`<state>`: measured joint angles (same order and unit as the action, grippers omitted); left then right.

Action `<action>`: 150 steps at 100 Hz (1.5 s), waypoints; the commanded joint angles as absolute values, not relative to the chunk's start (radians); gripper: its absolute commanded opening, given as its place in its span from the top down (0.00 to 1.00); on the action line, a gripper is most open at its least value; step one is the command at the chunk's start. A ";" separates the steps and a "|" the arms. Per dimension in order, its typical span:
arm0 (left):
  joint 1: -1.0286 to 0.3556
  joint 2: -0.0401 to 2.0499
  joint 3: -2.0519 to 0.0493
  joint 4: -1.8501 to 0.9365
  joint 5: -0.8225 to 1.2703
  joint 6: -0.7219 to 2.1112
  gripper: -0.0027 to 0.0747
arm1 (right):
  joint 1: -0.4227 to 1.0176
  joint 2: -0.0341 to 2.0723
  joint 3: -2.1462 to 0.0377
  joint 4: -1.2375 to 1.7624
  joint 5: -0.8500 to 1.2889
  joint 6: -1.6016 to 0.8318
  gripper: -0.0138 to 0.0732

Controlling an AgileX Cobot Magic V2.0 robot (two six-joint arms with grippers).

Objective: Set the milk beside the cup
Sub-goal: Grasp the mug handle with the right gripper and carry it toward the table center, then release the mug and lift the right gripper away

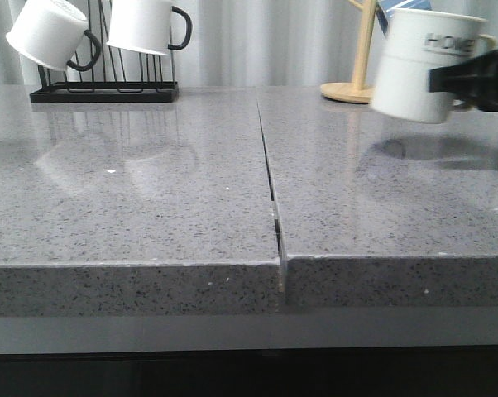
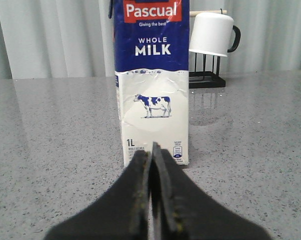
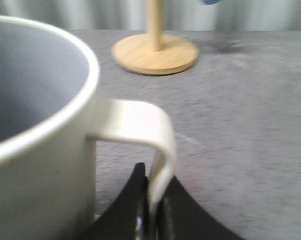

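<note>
The cup (image 1: 423, 66), an off-white mug lettered "HOME", hangs above the counter at the far right of the front view. My right gripper (image 1: 472, 78) is shut on its off-white handle (image 3: 158, 145); in the right wrist view the jaws (image 3: 153, 200) pinch the handle and the cup body (image 3: 35, 150) fills the side. The milk (image 2: 153, 90), a tall white carton with a dark blue "WHOLE MILK" band and a cow, stands upright on the counter in the left wrist view. My left gripper (image 2: 151, 155) is shut and empty just in front of its base. The milk and left gripper are out of the front view.
A black rack (image 1: 108, 89) with two white black-handled mugs (image 1: 50, 33) stands at the back left. A wooden stand (image 1: 352, 87) with a blue mug (image 1: 394, 12) is at the back right. A seam (image 1: 270, 182) splits the grey counter.
</note>
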<state>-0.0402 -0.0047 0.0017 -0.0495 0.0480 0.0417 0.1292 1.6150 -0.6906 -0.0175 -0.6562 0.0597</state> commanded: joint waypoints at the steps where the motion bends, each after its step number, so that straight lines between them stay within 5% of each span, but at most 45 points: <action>1: -0.040 -0.037 0.044 -0.054 -0.036 0.041 0.99 | 0.198 1.570 -0.747 0.016 -0.681 0.054 0.91; 45: -0.040 -0.037 0.044 -0.054 -0.036 0.041 0.99 | 0.421 1.671 -0.899 0.103 -0.648 0.000 0.91; 73: -0.040 -0.037 0.044 -0.054 -0.036 0.041 0.99 | 0.445 1.744 -0.937 0.094 -0.652 0.000 0.90; 94: -0.040 -0.037 0.044 -0.054 -0.036 0.041 0.99 | 0.445 1.755 -0.937 0.076 -0.643 0.000 0.77; 118: -0.040 -0.037 0.044 -0.054 -0.036 0.041 0.99 | 0.445 1.743 -0.936 0.061 -0.610 0.000 0.42; 150: -0.040 -0.037 0.044 -0.054 -0.036 0.041 0.99 | 0.433 1.582 -0.743 0.060 -0.646 0.000 0.41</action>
<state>-0.0402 -0.0047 0.0017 -0.0495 0.0480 0.0417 0.4468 1.6842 -0.7842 0.0715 -0.5606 0.0089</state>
